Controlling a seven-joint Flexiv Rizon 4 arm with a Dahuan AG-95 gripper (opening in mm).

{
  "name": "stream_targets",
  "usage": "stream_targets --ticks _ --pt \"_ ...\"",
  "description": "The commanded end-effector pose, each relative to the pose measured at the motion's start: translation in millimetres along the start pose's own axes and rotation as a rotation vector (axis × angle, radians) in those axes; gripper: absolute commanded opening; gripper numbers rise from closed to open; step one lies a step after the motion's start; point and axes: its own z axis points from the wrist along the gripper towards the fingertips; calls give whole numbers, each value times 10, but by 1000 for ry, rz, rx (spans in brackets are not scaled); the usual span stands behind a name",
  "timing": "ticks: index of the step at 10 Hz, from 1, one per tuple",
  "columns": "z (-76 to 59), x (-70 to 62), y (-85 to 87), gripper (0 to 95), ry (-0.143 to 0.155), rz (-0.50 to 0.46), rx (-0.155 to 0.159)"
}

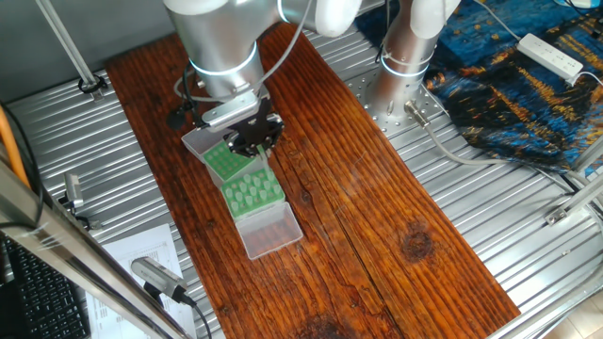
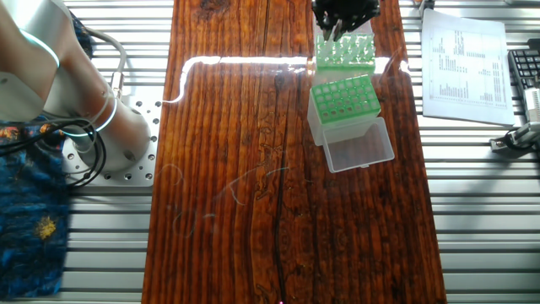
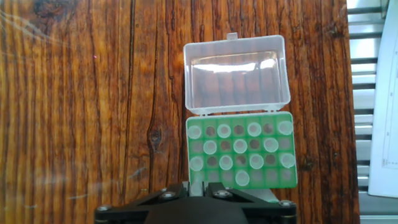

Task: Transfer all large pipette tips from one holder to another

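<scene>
Several large pipette tips (image 3: 240, 146), pale green with round open tops, stand in a checkerboard pattern in a green holder (image 3: 287, 177) whose clear lid (image 3: 236, 74) lies open beyond it. A second green holder (image 1: 224, 162) sits right behind the first holder (image 1: 254, 193); in the other fixed view this second holder (image 2: 344, 52) also carries tips. My gripper (image 3: 197, 186) hangs over the seam between the two holders. Its fingers are drawn close, with a pale tip pinched between them. From the side my gripper (image 1: 256, 141) is well above the second holder's edge.
The holders lie in a row on a dark wooden board (image 1: 377, 207) laid over a ribbed metal table (image 1: 471, 188). A paper sheet (image 2: 462, 63) lies beside the board. The arm's base (image 2: 101, 127) and a blue patterned cloth (image 1: 528, 85) are on the far side.
</scene>
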Motion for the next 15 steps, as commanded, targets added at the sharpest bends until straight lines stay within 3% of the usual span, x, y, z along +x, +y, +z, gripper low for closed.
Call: stream_targets --ticks 1,15 --pt "-39 -23 15 0 -1 1 -3" --pt "-429 -118 156 0 -4 -5 -14"
